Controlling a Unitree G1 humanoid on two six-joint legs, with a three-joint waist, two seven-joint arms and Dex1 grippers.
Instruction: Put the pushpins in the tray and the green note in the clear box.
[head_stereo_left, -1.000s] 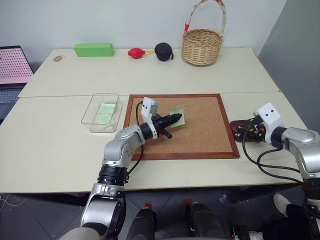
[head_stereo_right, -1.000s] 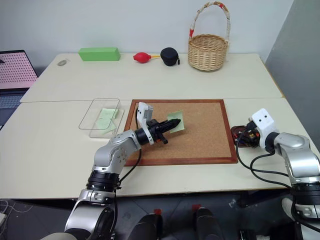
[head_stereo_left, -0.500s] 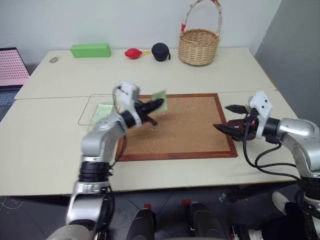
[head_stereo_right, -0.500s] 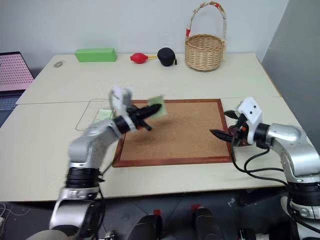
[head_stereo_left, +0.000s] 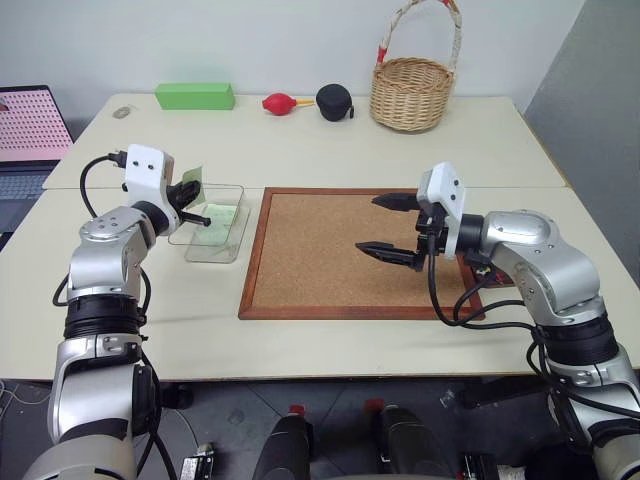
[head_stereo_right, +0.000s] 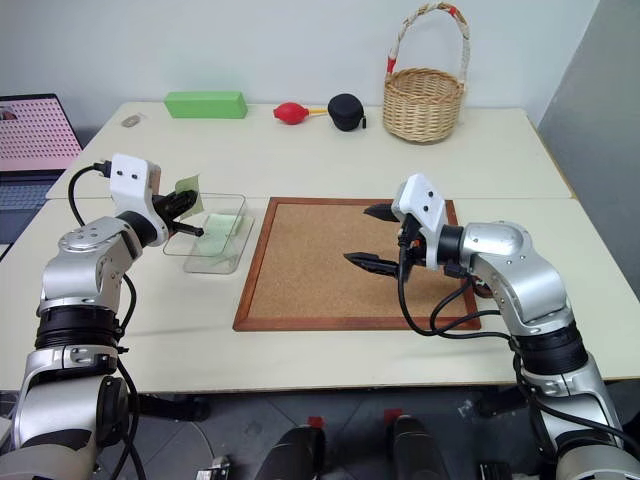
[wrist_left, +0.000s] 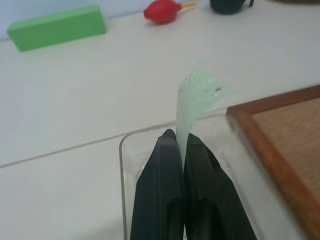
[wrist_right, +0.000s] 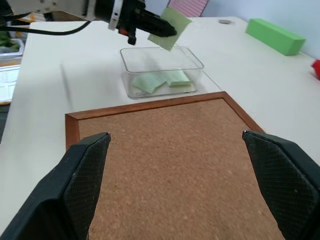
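Observation:
My left gripper (wrist_left: 179, 137) is shut on the lower edge of the green note (wrist_left: 200, 92). It holds the note upright above the near-left rim of the clear box (head_stereo_left: 236, 232). Other pale green slips (wrist_right: 165, 80) lie inside the box. My right gripper (head_stereo_left: 378, 224) hangs open over the right half of the cork board (head_stereo_left: 320, 250), with nothing between its fingers (wrist_right: 85, 175). A sliver of the dark red tray (head_stereo_left: 482, 272) shows behind my right forearm, just off the board's right edge. The pushpins are hidden from view.
At the back of the table stand a wicker basket (head_stereo_left: 412, 90), a black pouch (head_stereo_left: 334, 102), a red rubber bulb (head_stereo_left: 275, 103) and a thick green block (head_stereo_left: 194, 96). A laptop (head_stereo_left: 25, 125) sits at the far left. Cables trail from both arms.
My left gripper has carried the green note left, off the cork board, to above the clear box. My right gripper has left the tray, swung left over the board and opened wide.

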